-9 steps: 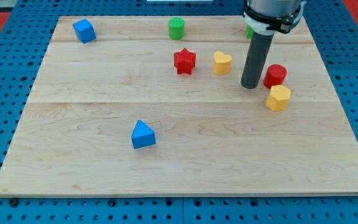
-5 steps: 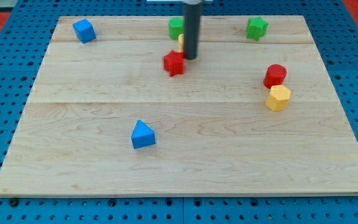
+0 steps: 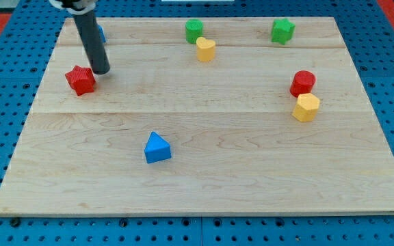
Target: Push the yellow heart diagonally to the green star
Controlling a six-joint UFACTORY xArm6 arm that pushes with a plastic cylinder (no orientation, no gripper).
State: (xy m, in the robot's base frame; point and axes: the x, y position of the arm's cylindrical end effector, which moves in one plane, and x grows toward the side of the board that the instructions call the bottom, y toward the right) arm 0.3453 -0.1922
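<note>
Surface (image 3: 204, 184): a pale wooden board on a blue pegboard.

End effector: your arm ends in a plain dark rod with nothing to open or close, and it holds nothing. My tip (image 3: 101, 71) rests on the board at the view's upper left, just right of the red star (image 3: 80, 80), very close to it or touching; you cannot tell which from this view.

Yellow heart (image 3: 206, 49): near the view's top, a little right of centre, touching or almost touching the lower right of the green cylinder (image 3: 194, 30). It is well apart from my tip, which stands far to its left.

Green star (image 3: 282, 31): at the view's top right, up and to the right of the yellow heart, with open board between them.

Red cylinder (image 3: 303, 83): at the view's right, at mid height.

Yellow hexagon (image 3: 306, 107): just below the red cylinder, touching it or nearly so.

Blue triangle (image 3: 157, 148): alone, below centre, toward the view's left.

Blue block (image 3: 101, 31): at the view's top left, mostly hidden behind the rod; you cannot make out its shape.
</note>
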